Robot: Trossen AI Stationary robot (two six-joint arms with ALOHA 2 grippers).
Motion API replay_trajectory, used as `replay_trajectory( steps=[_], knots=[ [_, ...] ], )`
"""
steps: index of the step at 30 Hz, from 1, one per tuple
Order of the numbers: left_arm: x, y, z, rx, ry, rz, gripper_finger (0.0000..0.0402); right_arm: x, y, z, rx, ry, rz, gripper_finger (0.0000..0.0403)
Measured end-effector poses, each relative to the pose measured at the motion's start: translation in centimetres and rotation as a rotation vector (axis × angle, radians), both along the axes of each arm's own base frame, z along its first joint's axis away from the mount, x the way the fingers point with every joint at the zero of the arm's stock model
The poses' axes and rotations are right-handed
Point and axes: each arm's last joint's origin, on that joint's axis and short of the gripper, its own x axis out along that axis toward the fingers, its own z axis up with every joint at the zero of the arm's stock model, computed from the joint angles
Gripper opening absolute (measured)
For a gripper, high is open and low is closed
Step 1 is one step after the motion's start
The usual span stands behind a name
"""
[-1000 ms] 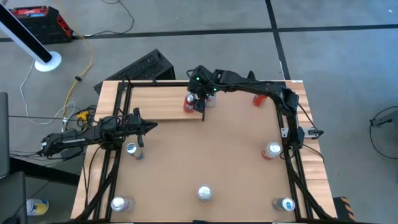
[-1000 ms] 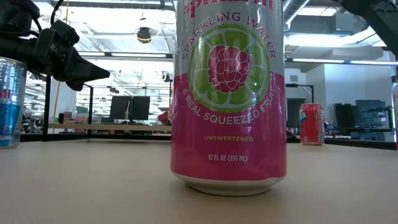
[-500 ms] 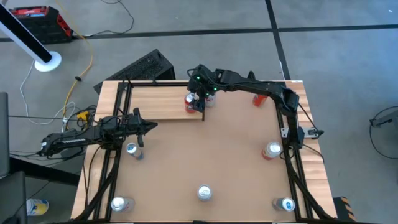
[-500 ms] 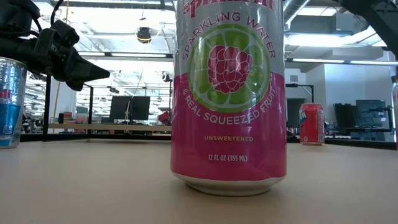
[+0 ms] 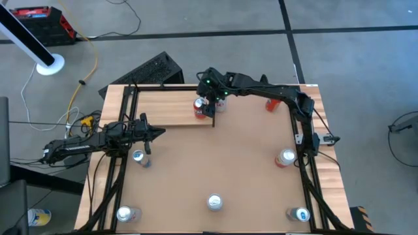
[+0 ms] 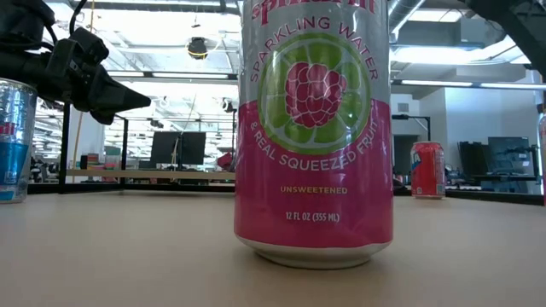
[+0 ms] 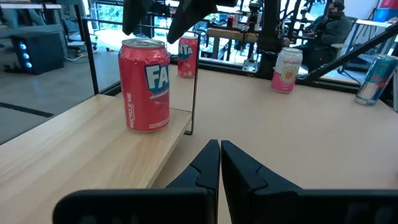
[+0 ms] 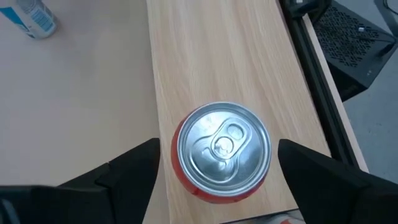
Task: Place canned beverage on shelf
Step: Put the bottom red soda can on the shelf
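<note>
Red, the Fanta can stands upright on the shelf near its end rail in the high view, with the right gripper right over it; the left gripper waits just off the shelf's front edge, well clear.

Low view: a raspberry-lime sparkling water can fills the foreground, far from the shelf.

Left wrist view: that gripper's fingers are pressed together, idle, aimed past the can on the pale planks.

Right wrist view: the fingers are spread wide either side of the can's lid, touching nothing, so the can looks not yet gripped, likely ready for the fingers to close on it.
</note>
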Motion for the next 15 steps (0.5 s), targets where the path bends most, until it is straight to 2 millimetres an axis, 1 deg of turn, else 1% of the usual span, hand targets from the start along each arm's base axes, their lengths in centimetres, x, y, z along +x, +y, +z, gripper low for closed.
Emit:
replay_trajectory(
  steps=[5,9,12,15],
  knots=[
    [0.0,0.0,0.0,0.000,0.000,0.000,0.0000,0.6,1.1,1.9,-0.011,-0.060,0.017,0.0345],
    [0.0,0.0,0.0,0.008,0.002,0.000,0.0000,1.3,3.2,2.8,-0.035,-0.075,0.088,0.0333],
    [0.0,0.0,0.0,0.010,0.003,0.000,0.0000,1.5,5.0,2.5,-0.051,-0.036,0.158,0.0308],
    [0.0,0.0,0.0,0.010,0.003,0.000,0.0000,1.6,6.5,2.3,-0.047,0.001,0.201,0.0264]
  ],
)
